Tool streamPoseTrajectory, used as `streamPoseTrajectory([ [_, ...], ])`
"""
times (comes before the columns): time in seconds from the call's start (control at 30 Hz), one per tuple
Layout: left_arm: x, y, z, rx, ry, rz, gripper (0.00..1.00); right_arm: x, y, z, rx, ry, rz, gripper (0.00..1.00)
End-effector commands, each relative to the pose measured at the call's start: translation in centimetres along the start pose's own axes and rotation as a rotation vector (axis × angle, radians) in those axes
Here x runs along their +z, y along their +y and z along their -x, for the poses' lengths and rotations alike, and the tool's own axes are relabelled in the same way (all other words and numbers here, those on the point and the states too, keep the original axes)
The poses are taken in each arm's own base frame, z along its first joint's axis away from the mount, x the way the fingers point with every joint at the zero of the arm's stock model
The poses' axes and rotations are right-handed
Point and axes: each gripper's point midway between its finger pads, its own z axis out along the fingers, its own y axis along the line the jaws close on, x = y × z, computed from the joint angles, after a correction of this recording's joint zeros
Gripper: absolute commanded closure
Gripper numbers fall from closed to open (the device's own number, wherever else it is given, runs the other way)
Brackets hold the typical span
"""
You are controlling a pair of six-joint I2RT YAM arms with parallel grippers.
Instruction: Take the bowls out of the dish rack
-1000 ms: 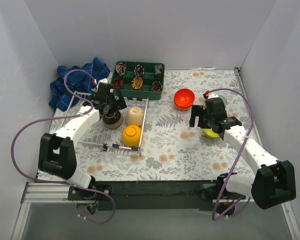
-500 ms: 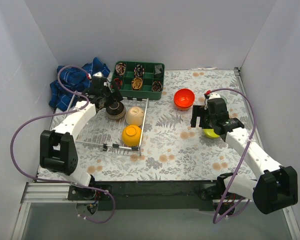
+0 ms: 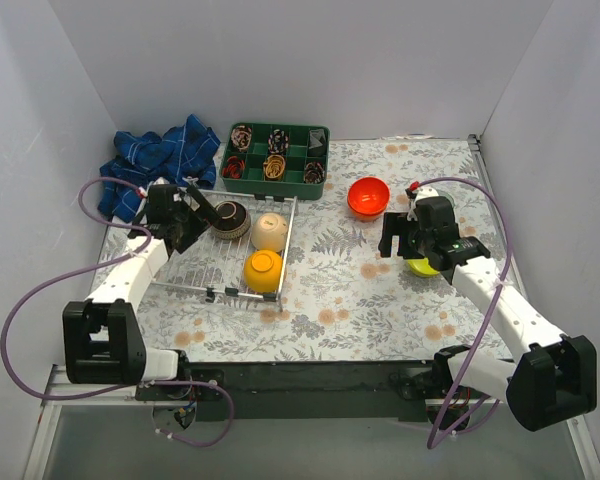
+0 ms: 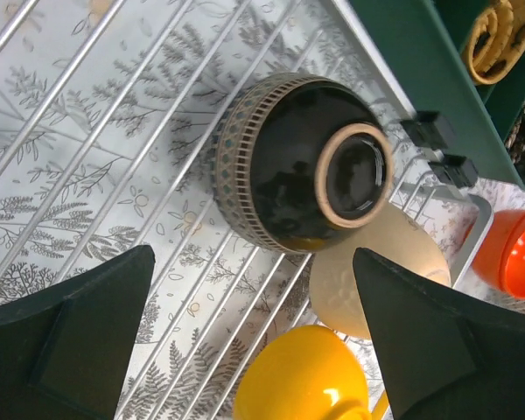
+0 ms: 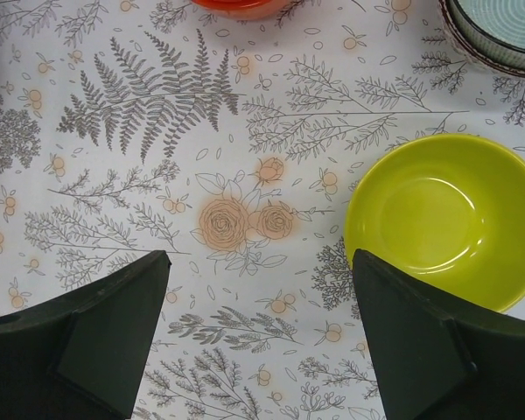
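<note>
The white wire dish rack (image 3: 193, 266) holds three bowls: a dark brown one (image 3: 230, 219) at the back, a beige one (image 3: 269, 231) beside it and a yellow one (image 3: 263, 270) in front. In the left wrist view the dark brown bowl (image 4: 302, 175) is tipped with its foot ring facing the camera, and the beige bowl (image 4: 387, 267) and yellow bowl (image 4: 304, 378) sit below it. My left gripper (image 3: 185, 226) (image 4: 253, 254) is open and empty, to the left of the dark bowl. My right gripper (image 3: 404, 241) (image 5: 261, 255) is open over the tablecloth, left of the lime green bowl (image 5: 444, 219).
A red bowl (image 3: 367, 196) and a pale teal bowl (image 5: 499, 31) stand on the floral cloth at the right. A green compartment tray (image 3: 276, 160) sits behind the rack. A blue cloth (image 3: 155, 165) lies at the back left. White walls close in three sides.
My left gripper has pulled back to the left, away from the dark brown bowl, which now lies a little farther back in the rack. The right arm has barely moved.
</note>
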Motion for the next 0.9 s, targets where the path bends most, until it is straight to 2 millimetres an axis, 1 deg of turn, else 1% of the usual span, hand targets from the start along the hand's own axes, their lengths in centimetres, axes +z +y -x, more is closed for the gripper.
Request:
streamPoseTrajectory([
  [0.0,0.1,-1.8,0.2,-0.162,0.031,-0.170,0.02,-0.8,1.0,0.2,-0.019,-0.027,0.060,0.07],
  [0.07,0.9,-1.9,0.0,-0.173,0.035,-0.188,0.02,-0.9,1.2,0.0,-0.019,-0.026,0.074,0.07],
  [0.1,1.1,-1.6,0.2,-0.194,0.032,-0.193,0.02,-1.0,1.2,-0.1,-0.018,-0.024,0.080,0.07],
  [0.13,1.4,-0.8,0.8,-0.219,0.018,-0.184,0.02,-1.0,1.3,-0.3,-0.021,-0.021,0.084,0.07],
  [0.2,2.1,-0.1,0.9,-0.259,0.009,-0.185,0.02,-1.1,1.2,-0.4,-0.030,-0.019,0.083,0.07],
  [0.23,2.2,0.2,1.3,-0.278,0.003,-0.194,0.02,-1.3,1.6,-0.4,-0.032,-0.019,0.109,0.07],
  [0.27,2.5,0.6,1.1,-0.294,0.003,-0.197,0.02,-1.4,1.7,-0.4,-0.037,-0.018,0.111,0.08],
  [0.33,2.7,0.6,1.9,-0.322,-0.018,-0.232,0.02,-1.5,1.6,-0.4,-0.046,-0.019,0.110,0.08],
  [0.4,3.4,1.0,1.4,-0.337,0.005,-0.233,0.02,-1.6,1.6,-0.5,-0.051,-0.015,0.110,0.08],
  [0.6,4.3,0.6,0.3,-0.355,0.073,-0.284,0.02,-1.4,1.6,-0.7,-0.060,-0.004,0.118,0.08],
  [0.87,4.4,0.2,0.1,-0.366,0.105,-0.296,0.02,-1.3,1.9,-0.5,-0.070,0.004,0.126,0.08],
])
